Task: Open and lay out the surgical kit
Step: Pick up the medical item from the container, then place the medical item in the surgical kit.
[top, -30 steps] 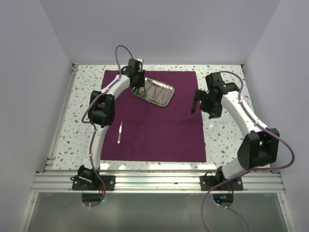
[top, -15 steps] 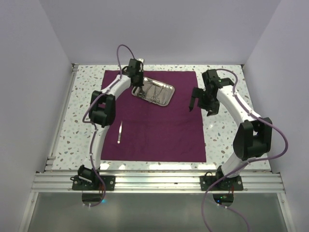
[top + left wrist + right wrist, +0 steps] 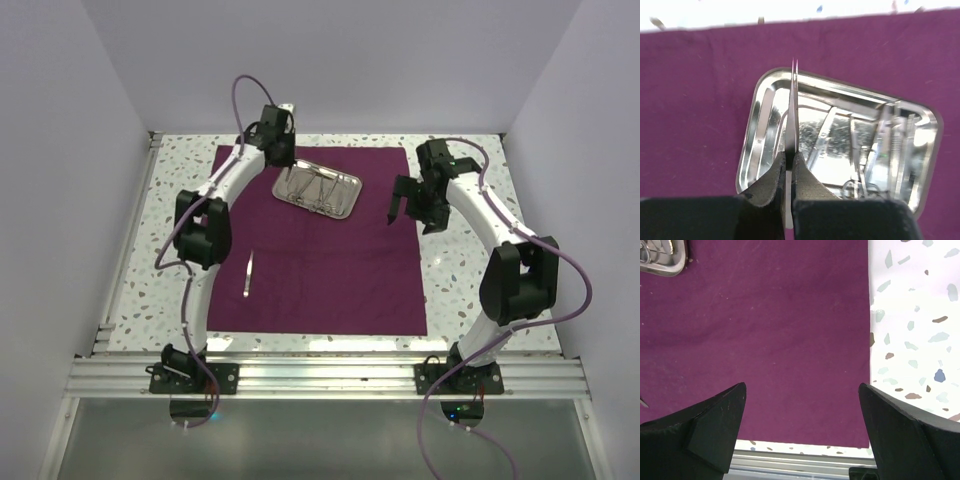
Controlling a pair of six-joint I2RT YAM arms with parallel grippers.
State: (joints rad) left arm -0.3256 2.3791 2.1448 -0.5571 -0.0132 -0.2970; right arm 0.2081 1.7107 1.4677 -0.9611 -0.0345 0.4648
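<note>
The plum cloth wrap (image 3: 330, 270) lies spread flat on the table. The steel tray (image 3: 350, 200) sits on its far part and holds ring-handled scissors or forceps (image 3: 890, 145). My left gripper (image 3: 284, 163) is above the tray's left end, shut on a slim silver pair of tweezers (image 3: 793, 110) whose tips point away, over the tray rim (image 3: 752, 135). A second pair of tweezers (image 3: 248, 274) lies on the cloth at the left. My right gripper (image 3: 403, 208) is open and empty over the cloth's right edge (image 3: 780, 330).
Speckled white tabletop (image 3: 470, 270) surrounds the cloth, with white walls on three sides. An aluminium rail (image 3: 330, 375) runs along the near edge by the arm bases. The tray's corner (image 3: 665, 262) shows at the top left of the right wrist view.
My left gripper has risen almost straight up above the tray with the slim tweezers held in it. My right arm has shifted slightly left toward the cloth's edge.
</note>
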